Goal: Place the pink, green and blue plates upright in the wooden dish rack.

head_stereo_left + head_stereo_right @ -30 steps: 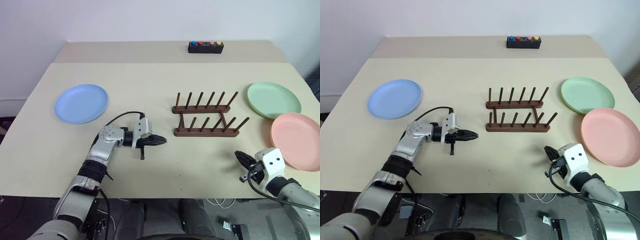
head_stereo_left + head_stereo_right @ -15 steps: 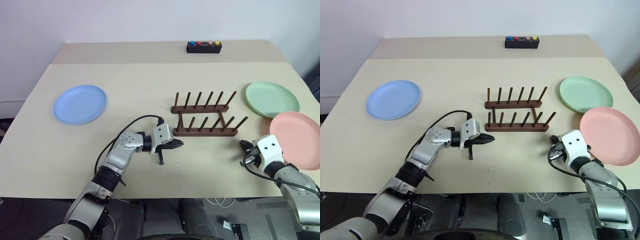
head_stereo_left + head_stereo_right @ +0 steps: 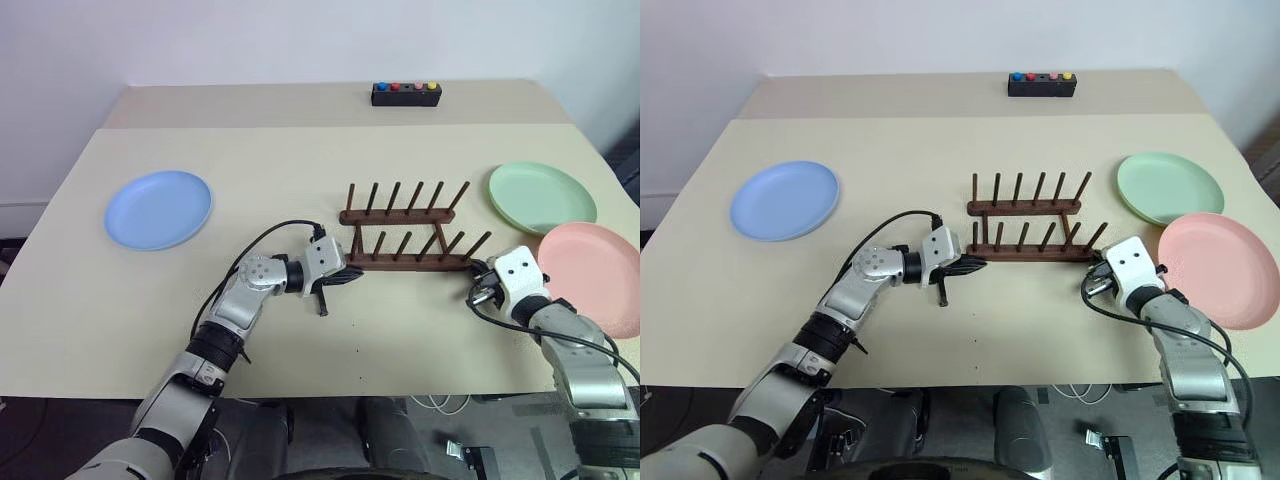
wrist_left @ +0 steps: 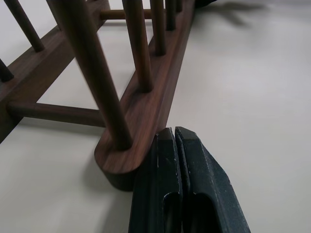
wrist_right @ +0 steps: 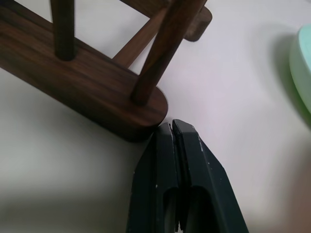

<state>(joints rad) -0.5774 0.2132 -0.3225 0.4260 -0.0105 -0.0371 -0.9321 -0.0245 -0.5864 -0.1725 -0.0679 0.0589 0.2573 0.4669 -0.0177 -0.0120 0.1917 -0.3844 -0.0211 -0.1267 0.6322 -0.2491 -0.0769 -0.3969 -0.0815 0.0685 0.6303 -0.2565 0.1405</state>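
Three plates lie flat on the beige table (image 3: pixel 300 160), none in the rack. Far left: blue plate (image 3: pixel 158 208), alone, well apart from everything else.

Left of centre: left gripper (image 3: pixel 347 277), fingers pressed together on nothing, tips at the rounded left end of the near rail of the wooden dish rack (image 3: pixel 405 231). In the left wrist view the clenched fingers (image 4: pixel 177 155) sit just beside that rail end; contact cannot be told.

Centre: rack stands upright on the table, two parallel rails with slanted pegs, every slot bare. Behind it, near the far table edge, a small black box with coloured buttons (image 3: pixel 405 93).

Right of centre: right gripper (image 3: pixel 479 283), fingers likewise clenched and holding nothing, tips at the right end of the same near rail. Right wrist view shows the tips (image 5: pixel 172 128) just beside the rail's rounded end.

Far right: green plate (image 3: pixel 541 197), farther back; pink plate (image 3: pixel 595 275) nearer, close beside it, just right of the right gripper.
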